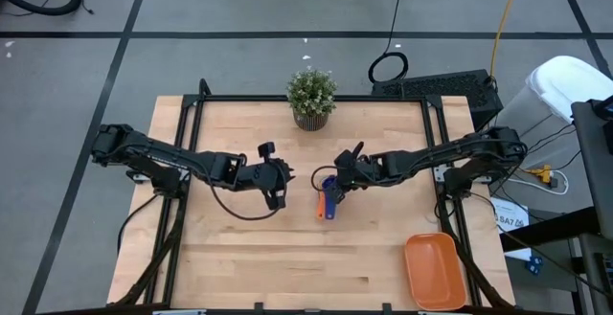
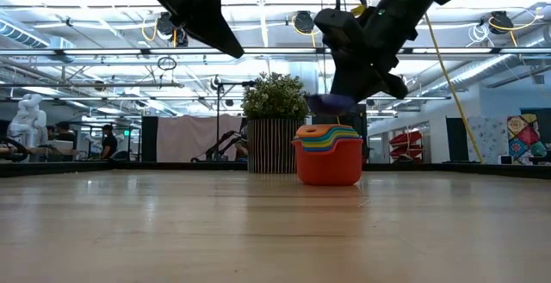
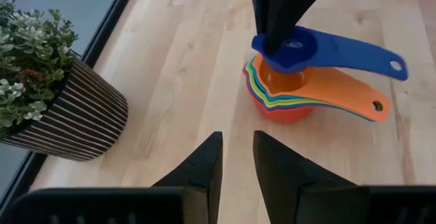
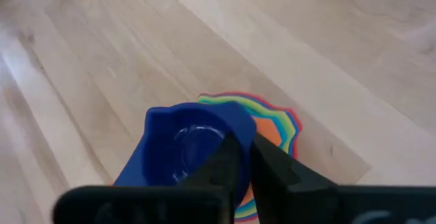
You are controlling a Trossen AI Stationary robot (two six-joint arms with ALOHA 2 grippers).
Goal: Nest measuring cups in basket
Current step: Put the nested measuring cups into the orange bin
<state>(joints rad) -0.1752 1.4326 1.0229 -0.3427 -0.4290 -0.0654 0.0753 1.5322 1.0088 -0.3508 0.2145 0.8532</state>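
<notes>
A stack of nested measuring cups [image 3: 283, 100], the outermost orange-red, stands on its base at the table's middle [image 1: 323, 208]. Its handles point toward the near edge. Just over the stack's opening is a dark blue cup [image 3: 303, 50], with my right gripper [image 4: 251, 161] shut on it. I cannot tell whether the cup touches the stack. My left gripper [image 3: 237, 152] hovers a little to the stack's left [image 1: 280, 191], slightly open, nothing between its fingers. The orange basket [image 1: 436, 272] lies at the near right corner, with no cup in it. My right gripper pinches the dark blue cup by its bowl's wall at the rim [image 4: 235, 132], opposite the handle. One finger seems to be inside the bowl and one outside. The fingers slant down from the table's far right. The cup sits roughly level, its handle [image 3: 381, 62] sticking out free.
A potted green plant [image 1: 311, 97] in a striped pot stands at the table's far edge, behind the stack. Bare wood lies between the stack and the basket. Black frame rails run along the table's left and right sides.
</notes>
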